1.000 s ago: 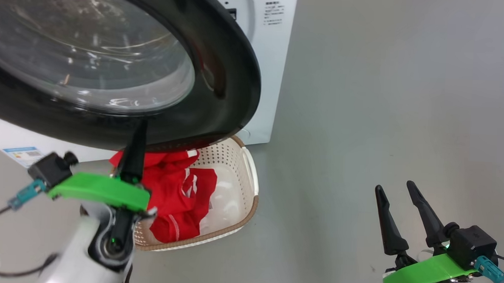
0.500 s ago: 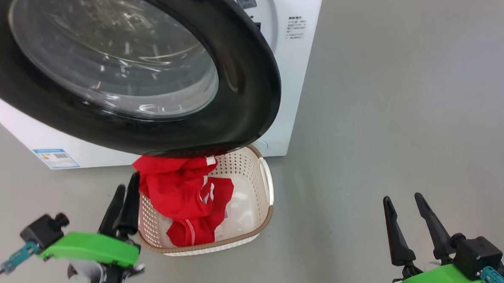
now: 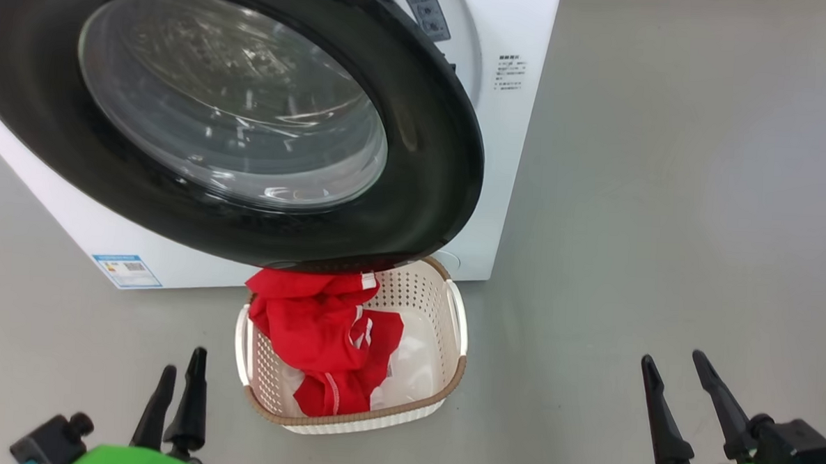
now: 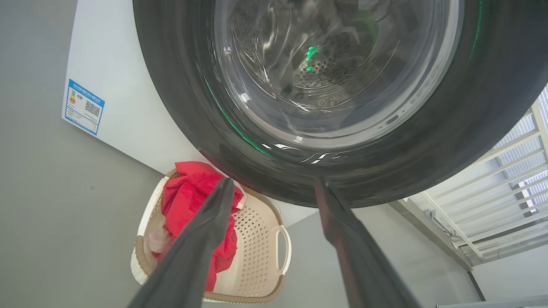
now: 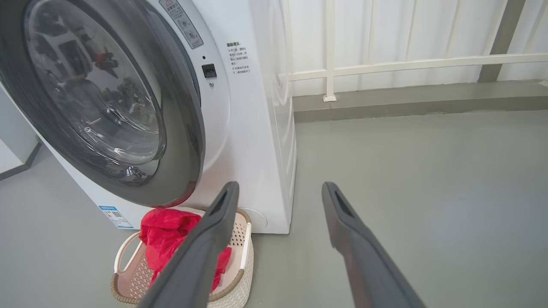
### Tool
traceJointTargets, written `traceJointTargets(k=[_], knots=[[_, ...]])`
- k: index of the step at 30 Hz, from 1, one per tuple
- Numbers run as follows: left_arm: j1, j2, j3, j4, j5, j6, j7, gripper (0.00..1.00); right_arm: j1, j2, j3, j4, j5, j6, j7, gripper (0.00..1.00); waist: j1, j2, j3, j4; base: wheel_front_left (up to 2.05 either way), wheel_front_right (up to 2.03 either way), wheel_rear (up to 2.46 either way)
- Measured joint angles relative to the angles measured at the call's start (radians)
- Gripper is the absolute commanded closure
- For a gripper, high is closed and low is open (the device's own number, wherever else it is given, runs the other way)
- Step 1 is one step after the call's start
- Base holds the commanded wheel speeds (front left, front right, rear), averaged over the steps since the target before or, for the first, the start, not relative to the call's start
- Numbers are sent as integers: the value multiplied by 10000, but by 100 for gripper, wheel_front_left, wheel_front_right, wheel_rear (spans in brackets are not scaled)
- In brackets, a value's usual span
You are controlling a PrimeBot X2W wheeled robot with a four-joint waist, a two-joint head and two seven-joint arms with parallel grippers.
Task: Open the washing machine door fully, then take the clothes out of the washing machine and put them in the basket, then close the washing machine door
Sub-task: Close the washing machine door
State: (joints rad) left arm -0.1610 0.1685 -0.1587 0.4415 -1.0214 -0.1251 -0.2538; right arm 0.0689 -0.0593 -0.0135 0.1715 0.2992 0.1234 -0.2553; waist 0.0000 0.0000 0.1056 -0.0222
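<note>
All visible clothes [image 3: 325, 326] lie in the basket [image 3: 410, 295], under the washing machine door [image 3: 251, 113], which stands open on the washing machine [image 3: 514, 160]. I should press its black rim [image 3: 449, 206] squarely until it latches. Left gripper [image 3: 184, 360] and right gripper [image 3: 674, 358] jaws gape wide, empty. Blue label [image 3: 127, 270]: print unreadable.

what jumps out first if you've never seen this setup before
The huge washing machine door, a glossy black ring around bulging glass, dominates the upper left of the head view. Just below it, bright red clothes lie heaped in the cream basket on the grey floor. The left tool and right tool sit open and empty at the bottom corners.
</note>
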Motion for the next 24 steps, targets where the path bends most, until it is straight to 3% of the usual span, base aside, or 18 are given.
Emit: traceJointTargets(k=[15, 24], knots=[[1286, -27, 665, -347, 2320, 0, 0, 0, 837, -40, -224, -8, 0, 0, 0, 0, 0, 0, -594, 231, 0, 0, 0], [1859, -142, 1197, -913, 4980, -2, 2, 0, 1145, -40, -424, -48, 0, 0, 0, 0, 0, 0, -767, 278, 0, 0, 0]])
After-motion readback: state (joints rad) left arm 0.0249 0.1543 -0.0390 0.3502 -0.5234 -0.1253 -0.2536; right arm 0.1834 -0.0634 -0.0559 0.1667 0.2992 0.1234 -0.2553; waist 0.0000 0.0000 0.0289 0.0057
